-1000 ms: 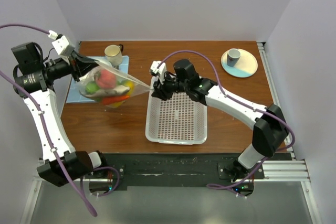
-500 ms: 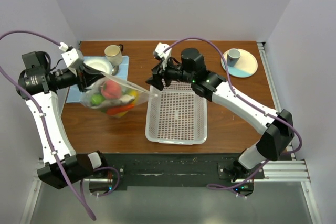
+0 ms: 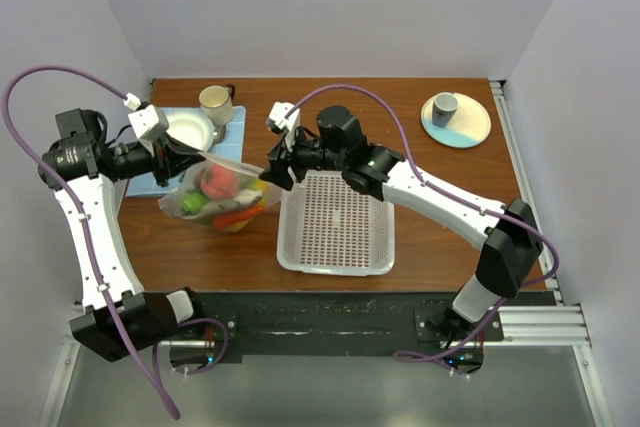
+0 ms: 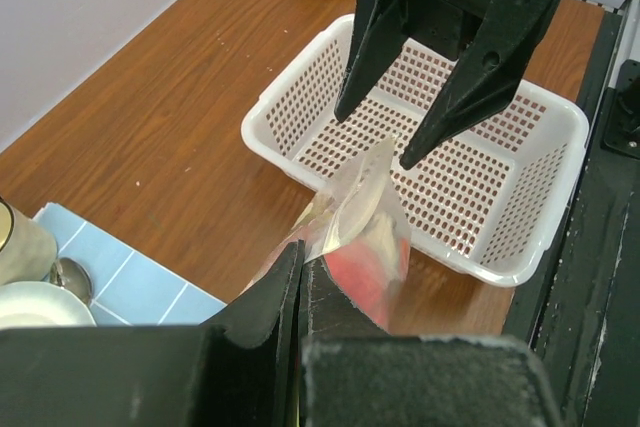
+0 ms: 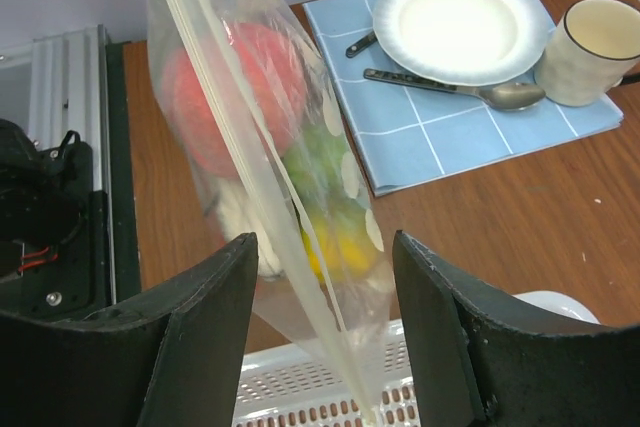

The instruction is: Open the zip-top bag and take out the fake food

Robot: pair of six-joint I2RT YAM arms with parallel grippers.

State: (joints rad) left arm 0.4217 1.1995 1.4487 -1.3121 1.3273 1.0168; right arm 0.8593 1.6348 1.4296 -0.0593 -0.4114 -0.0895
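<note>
Above the table (image 3: 430, 172) beside the basket (image 3: 336, 267), the bag (image 3: 228, 209) hangs with the food (image 3: 218, 183) inside, its corner pinched in the left gripper (image 3: 188, 155). The right gripper (image 3: 272, 168) gapes wide around the opposite corner.

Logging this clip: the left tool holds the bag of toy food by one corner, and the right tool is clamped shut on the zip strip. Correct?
Not quite. The left tool does hold the bag of toy food by one corner, but the right tool is open, not clamped: the right wrist view shows its fingers spread wide with the zip strip passing between them.
</note>
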